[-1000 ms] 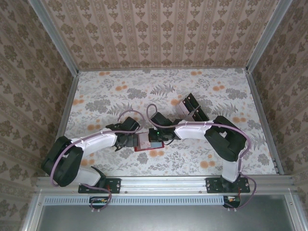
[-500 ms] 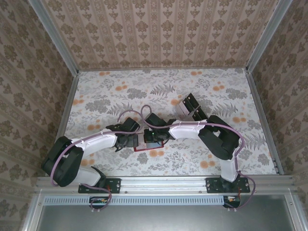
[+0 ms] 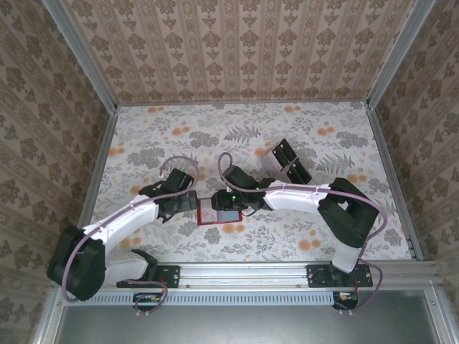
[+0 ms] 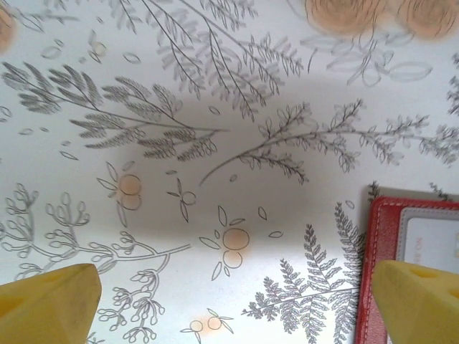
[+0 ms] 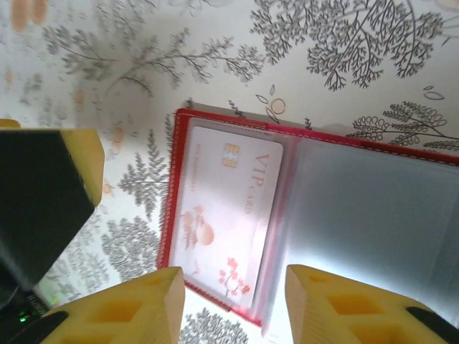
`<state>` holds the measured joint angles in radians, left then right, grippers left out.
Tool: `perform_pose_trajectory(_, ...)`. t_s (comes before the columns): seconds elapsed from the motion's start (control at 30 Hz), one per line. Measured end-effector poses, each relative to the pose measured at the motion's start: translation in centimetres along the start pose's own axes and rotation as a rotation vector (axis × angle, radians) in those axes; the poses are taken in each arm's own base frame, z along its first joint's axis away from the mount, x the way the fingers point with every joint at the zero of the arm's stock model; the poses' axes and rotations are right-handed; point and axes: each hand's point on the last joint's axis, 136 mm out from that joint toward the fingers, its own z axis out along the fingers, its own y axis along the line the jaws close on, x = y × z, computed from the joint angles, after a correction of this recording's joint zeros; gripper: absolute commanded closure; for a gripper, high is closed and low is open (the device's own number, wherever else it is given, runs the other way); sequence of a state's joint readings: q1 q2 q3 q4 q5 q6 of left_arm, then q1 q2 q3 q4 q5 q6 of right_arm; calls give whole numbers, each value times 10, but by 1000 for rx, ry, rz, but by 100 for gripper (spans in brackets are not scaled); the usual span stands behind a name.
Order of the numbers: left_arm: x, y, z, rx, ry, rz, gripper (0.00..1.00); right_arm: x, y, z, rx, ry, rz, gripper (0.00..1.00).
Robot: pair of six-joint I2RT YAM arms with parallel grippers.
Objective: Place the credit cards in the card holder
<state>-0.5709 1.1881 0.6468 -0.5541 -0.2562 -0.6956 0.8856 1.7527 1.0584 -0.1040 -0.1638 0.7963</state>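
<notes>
Hovering over open card holder (image 5: 358,201), right jaws parted (table (image 3: 143,136) around edges).

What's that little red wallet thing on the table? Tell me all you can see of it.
The card holder lies open and flat on the flowered table. It has a red stitched border, leather-like, and greyish see-through pockets inside. One pocket holds a pale card with a chip, printed VIP; the other looks empty. The right pincer hangs over it, open.
</notes>
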Motion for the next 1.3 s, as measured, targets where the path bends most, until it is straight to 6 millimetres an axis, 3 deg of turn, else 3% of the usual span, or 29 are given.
perform_pose_trajectory(0.2, -6, 3, -11, 20, -26, -11, 0, -8, -16, -13, 10, -34, 27, 48)
perform_pose_trajectory(0.33, -7, 1, -17, 45, -38, -13, 0, -5, -32, -12, 42, -25, 35, 48)
perform_pose_trajectory(0.73, 5, -4, -12, 102, -17, -23, 0, 5, -48, 4, 86, 20, -9, 46)
perform_pose_trajectory(1.3, 8, -9, -7, 137, -17, -40, 0, 1, -46, 16, 88, 36, -22, 46)
